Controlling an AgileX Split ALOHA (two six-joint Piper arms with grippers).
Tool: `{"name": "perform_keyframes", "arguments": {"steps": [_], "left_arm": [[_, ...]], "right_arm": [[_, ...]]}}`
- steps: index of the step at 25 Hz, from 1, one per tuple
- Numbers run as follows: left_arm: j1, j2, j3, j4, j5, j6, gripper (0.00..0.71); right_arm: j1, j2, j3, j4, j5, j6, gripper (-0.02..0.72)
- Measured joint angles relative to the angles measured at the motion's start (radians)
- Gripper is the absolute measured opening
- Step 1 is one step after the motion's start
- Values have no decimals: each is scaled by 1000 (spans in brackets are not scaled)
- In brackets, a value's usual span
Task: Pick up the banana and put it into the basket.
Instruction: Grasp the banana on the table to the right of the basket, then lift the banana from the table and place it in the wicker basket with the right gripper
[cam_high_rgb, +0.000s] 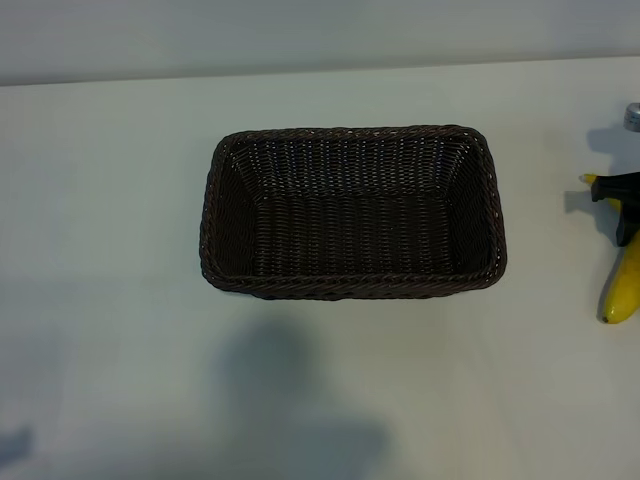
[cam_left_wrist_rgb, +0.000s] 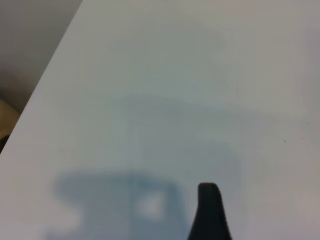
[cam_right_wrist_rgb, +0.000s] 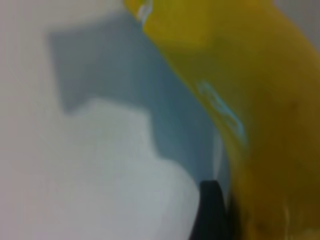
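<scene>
One basket, one banana, seemingly one claw.

— Where's the right gripper?

— Over at the table's right edge, pointing straight down, low over the surface. One dark fingertip shows in its wrist view; the jaws stand apart.

— And the left arm?

— Out of the exterior view. Its wrist view shows a single dark fingertip above the tabletop, jaws apart too.

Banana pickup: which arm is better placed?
Right. Its end effector is directly over the banana at the table's right edge, jaws open. The left end effector sees only bare table.
</scene>
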Motion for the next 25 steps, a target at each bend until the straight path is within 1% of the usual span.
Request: {"name": "perform_keyframes", "arguments": {"steps": [2, 4, 11, 15, 18, 22, 25], "left_arm": [[0, 0, 0, 0, 0, 0, 560], [0, 0, 0, 0, 0, 0, 560], [0, 0, 0, 0, 0, 0, 560], [0, 0, 0, 0, 0, 0, 560], [0, 0, 0, 0, 0, 0, 560], [0, 0, 0, 0, 0, 0, 560], [0, 0, 0, 0, 0, 0, 560]], "right_arm": [[0, 0, 0, 0, -3, 0, 498], [0, 0, 0, 1, -3, 0, 432], [0, 0, 0, 3, -2, 0, 432], [0, -48, -2, 3, 26, -12, 432], [0, -113, -38, 3, 79, -15, 432], [0, -182, -130, 3, 201, -29, 432], [3, -196, -197, 3, 290, -52, 432]]}}
